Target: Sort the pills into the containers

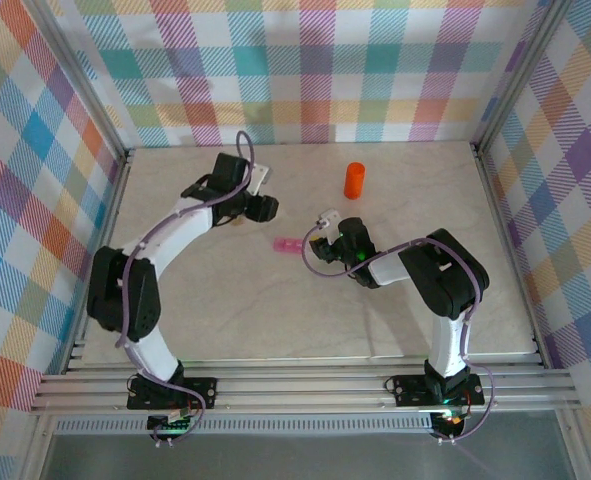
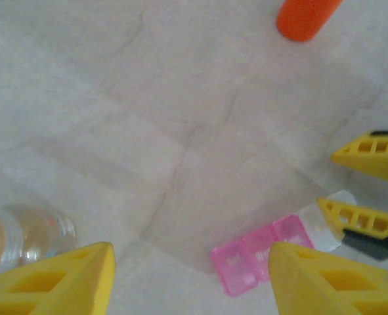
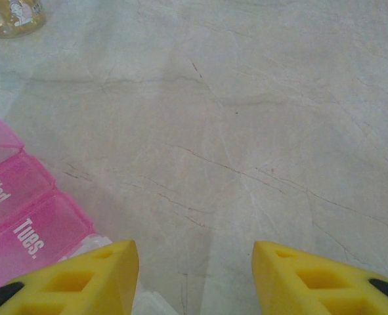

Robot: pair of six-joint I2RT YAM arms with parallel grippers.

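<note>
From above, the pink pill box [image 1: 288, 245] lies flat near the middle of the pale marbled table [image 1: 225, 300], between the two arms: the left gripper [image 1: 265, 207] hangs behind and to its left, the right gripper [image 1: 325, 222] just to its right. The orange bottle [image 1: 354, 180] stands upright well behind them. That view is too small to show how either pair of jaws stands. The left wrist camera settles it for its own gripper [image 2: 190, 262]: the yellow jaws stand well apart with only bare table between them, holding nothing. It also shows the pill box [image 2: 259, 259] partly behind the right-hand jaw, a clear bottle [image 2: 23, 236] by the other jaw, and the right gripper [image 2: 328, 180] seen from outside, its jaws parted, the nearer one right at the box's clear end; whether it touches there I cannot tell. The orange bottle [image 2: 305, 16] shows at the top edge. The right wrist camera looks past its own gripper [image 3: 194, 252], jaws moderately apart over bare table and gripping nothing, and it alone lets the box's [image 3: 23, 223] lids be read: "Wed." and "Tues." in white. The clear bottle [image 3: 13, 13] sits in its far left corner
</note>
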